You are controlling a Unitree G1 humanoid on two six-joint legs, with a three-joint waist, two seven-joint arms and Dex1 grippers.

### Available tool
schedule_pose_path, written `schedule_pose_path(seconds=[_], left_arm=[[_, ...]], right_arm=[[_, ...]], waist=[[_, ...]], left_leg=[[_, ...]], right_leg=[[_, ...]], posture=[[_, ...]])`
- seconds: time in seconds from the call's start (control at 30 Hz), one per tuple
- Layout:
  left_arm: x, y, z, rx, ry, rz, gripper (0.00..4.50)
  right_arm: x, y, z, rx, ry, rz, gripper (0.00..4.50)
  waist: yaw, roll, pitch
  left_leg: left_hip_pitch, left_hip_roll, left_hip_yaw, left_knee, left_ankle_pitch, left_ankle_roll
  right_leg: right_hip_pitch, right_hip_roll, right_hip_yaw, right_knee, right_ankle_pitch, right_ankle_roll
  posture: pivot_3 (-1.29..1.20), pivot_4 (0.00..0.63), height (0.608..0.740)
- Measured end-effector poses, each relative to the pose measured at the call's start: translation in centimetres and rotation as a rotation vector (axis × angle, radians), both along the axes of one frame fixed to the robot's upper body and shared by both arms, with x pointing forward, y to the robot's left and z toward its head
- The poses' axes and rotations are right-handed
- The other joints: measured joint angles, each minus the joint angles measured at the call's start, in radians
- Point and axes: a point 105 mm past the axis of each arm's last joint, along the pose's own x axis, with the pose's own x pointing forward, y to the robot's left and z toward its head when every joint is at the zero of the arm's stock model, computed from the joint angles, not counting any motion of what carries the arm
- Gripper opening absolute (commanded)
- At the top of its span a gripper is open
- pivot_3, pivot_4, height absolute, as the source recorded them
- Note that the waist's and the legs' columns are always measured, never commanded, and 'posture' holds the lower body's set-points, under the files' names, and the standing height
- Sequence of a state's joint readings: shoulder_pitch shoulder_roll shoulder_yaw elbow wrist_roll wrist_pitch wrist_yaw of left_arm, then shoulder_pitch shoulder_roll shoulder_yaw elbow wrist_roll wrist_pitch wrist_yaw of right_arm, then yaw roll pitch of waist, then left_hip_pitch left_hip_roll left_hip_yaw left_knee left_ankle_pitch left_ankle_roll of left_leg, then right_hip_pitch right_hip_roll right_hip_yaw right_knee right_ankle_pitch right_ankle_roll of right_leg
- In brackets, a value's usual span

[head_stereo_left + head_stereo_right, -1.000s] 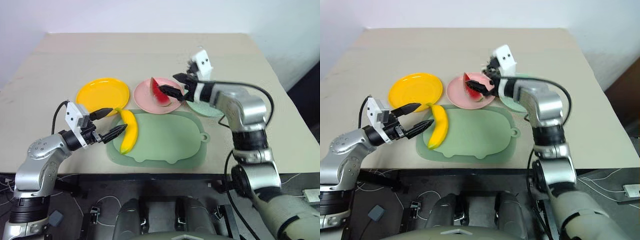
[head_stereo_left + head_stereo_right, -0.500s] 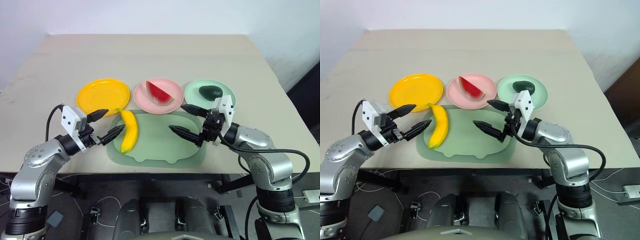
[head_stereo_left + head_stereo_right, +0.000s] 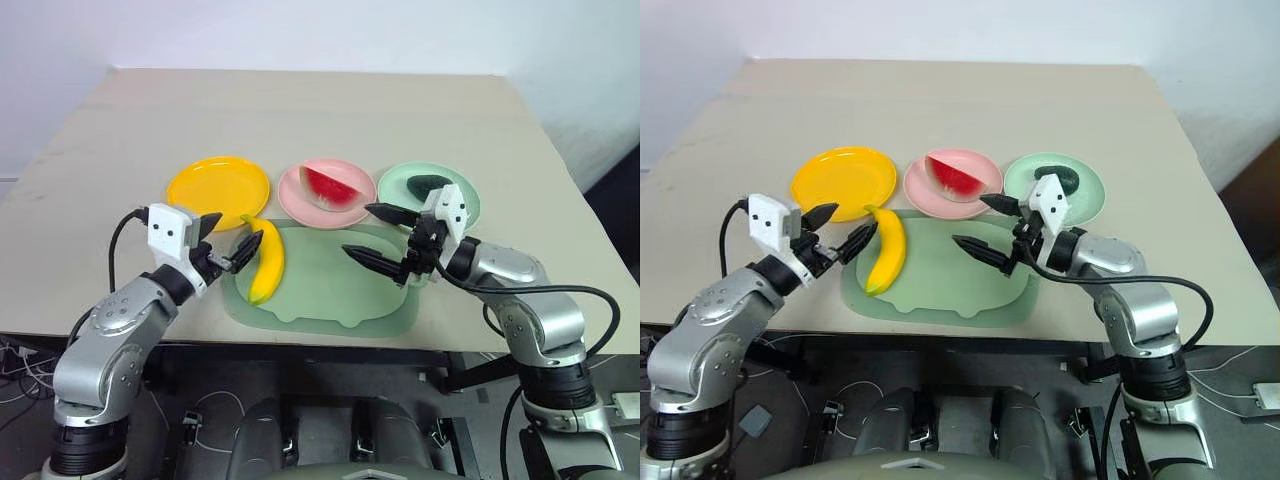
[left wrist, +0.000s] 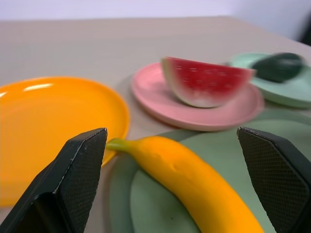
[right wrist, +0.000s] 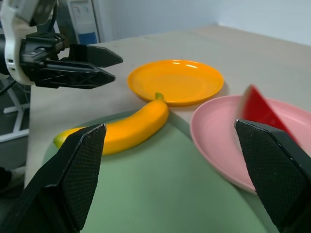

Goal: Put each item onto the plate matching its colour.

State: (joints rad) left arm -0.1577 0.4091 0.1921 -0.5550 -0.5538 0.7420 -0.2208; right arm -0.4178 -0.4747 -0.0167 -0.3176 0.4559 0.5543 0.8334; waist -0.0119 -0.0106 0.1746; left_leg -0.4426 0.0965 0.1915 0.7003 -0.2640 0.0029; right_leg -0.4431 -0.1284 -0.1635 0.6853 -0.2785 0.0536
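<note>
Lying just beside open left claw (image 3: 228, 241): banana (image 3: 266, 266).

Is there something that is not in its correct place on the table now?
Yes: the banana lies on the pale green mat, its stem just beside the yellow plate, which is empty. The watermelon and avocado already sit on matching plates.

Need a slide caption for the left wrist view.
Open left gripper approaches the banana lying on the green mat beside the orange-yellow plate.

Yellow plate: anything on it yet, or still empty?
Empty. The yellow plate is bare; the banana lies on the green mat, its stem tip at the plate's rim.
</note>
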Motion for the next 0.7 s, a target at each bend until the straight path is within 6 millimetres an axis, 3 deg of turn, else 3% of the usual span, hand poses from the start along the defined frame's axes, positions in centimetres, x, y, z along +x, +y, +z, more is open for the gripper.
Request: schedule_pose_path(seconds=[0.37, 0.53, 0.7], left_arm=[[0.6, -2.7, -1.7, -0.04, 0.203, 0.08, 4.5], [0.7, -3.1, -2.1, -0.006, 0.264, 0.076, 4.5], [0.5, -4.3, -4.0, 0.082, 0.401, 0.043, 4.5]], right_arm=[[0.5, -0.4, 0.5, -0.002, -0.015, -0.003, 4.49], [0.7, -0.5, 0.4, -0.001, -0.009, -0.011, 4.49], [0.9, -0.6, 0.5, 0.001, -0.013, -0.032, 4.49]], waist=[[0.0, 0.0, 0.0], [0.001, -0.001, 0.0], [0.001, -0.001, 0.0]], left_leg=[[0.0, 0.0, 0.0, 0.0, 0.0, 0.0], [0.0, 0.0, 0.0, 0.0, 0.0, 0.0], [0.0, -0.001, -0.001, 0.0, 0.0, 0.0]], right_leg=[[0.0, 0.0, -0.001, 0.0, 0.0, 0.0], [0.0, 0.0, -0.001, 0.0, 0.0, 0.0], [0.0, 0.0, -0.001, 0.0, 0.0, 0.0]], posture=[[0.0, 0.15, 0.695], [0.0, 0.15, 0.695], [0.0, 0.15, 0.695]])
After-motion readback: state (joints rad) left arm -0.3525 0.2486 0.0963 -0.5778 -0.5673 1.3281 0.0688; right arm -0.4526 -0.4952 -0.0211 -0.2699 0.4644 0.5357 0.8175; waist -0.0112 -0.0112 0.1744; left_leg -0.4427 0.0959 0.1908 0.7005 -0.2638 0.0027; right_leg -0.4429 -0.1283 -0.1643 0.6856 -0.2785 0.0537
